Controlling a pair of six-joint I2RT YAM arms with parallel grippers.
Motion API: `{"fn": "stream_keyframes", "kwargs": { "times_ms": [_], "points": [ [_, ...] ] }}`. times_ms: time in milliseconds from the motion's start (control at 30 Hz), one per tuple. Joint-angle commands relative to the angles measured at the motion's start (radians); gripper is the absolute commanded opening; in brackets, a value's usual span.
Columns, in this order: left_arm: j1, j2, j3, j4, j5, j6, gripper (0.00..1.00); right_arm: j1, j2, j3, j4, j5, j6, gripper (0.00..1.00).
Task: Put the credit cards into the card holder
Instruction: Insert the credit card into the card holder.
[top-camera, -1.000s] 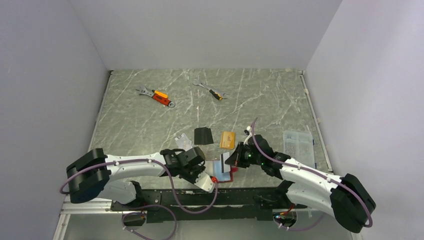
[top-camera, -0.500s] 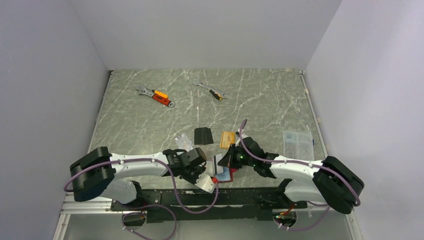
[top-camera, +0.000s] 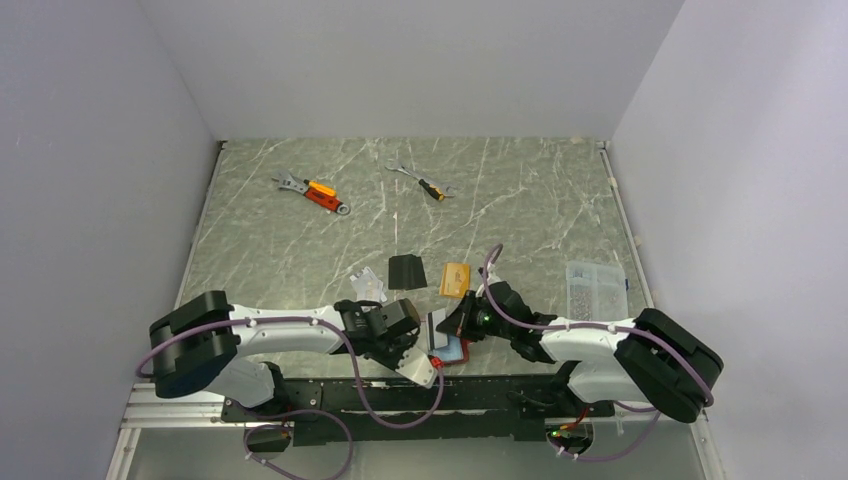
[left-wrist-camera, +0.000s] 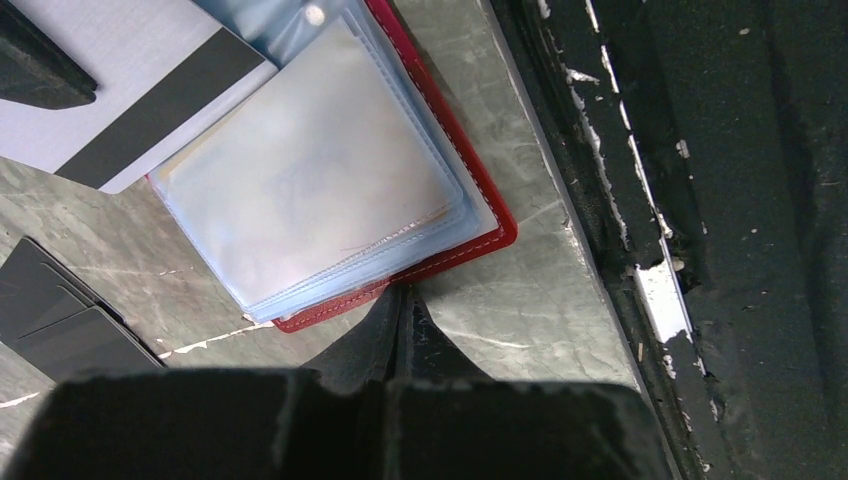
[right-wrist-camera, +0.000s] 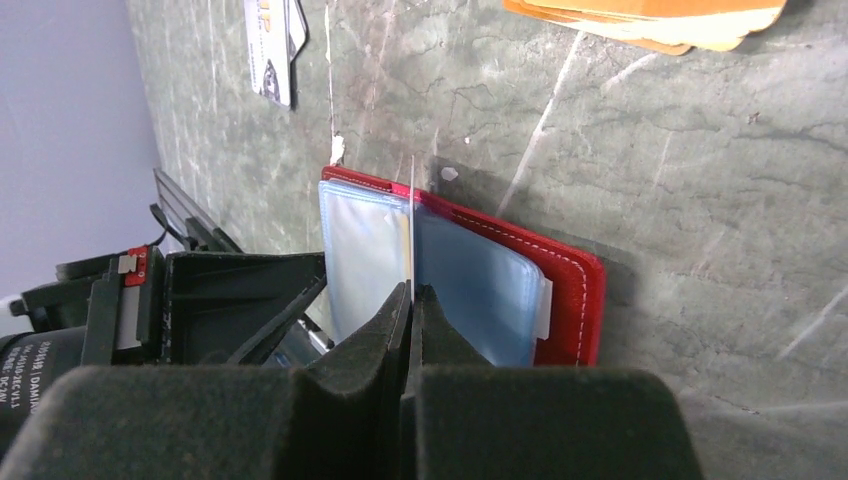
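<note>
Right arm has folded in since a second ago, elbow now closer to the base. Right gripper (right-wrist-camera: 410, 290) is clamped on the silver-grey card (left-wrist-camera: 130, 70), edge-on over the open card holder (right-wrist-camera: 570, 290) at the table's near edge. Left gripper (left-wrist-camera: 400, 300) is closed on nothing, tip at the holder's red rim, probably pinning it. Keep that pin, feed the card's edge into a pocket mouth, then slide flat. Pocket opening isn't readable. Orange-gold card (top-camera: 455, 278) and black card (top-camera: 406, 270) wait just beyond.

Card holder (left-wrist-camera: 320, 170): red, white stitching, pale blue pockets. Card (left-wrist-camera: 150, 50): silver-grey, dark stripe. Surface (top-camera: 520, 190): grey-green, white-veined.
</note>
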Motion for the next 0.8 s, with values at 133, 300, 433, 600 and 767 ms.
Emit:
{"fn": "stream_keyframes", "kwargs": {
  "times_ms": [133,300,433,600,767],
  "points": [
    [-0.024,0.071,-0.03,0.034,0.029,-0.049,0.0,0.009,-0.024,-0.058,0.117,0.008,0.066,0.0],
    [-0.024,0.083,-0.031,0.051,0.011,-0.066,0.0,0.016,-0.064,-0.074,0.094,0.012,0.089,0.0],
    [-0.026,0.094,-0.034,0.06,0.004,-0.089,0.0,0.036,-0.085,-0.083,0.071,0.038,0.113,0.0],
    [-0.034,0.103,-0.041,0.067,-0.009,-0.091,0.0,0.047,-0.111,-0.103,0.079,0.058,0.158,0.0],
    [-0.039,0.108,-0.039,0.071,-0.022,-0.092,0.0,0.049,-0.162,-0.103,0.061,0.066,0.174,0.0]
  ]
}}
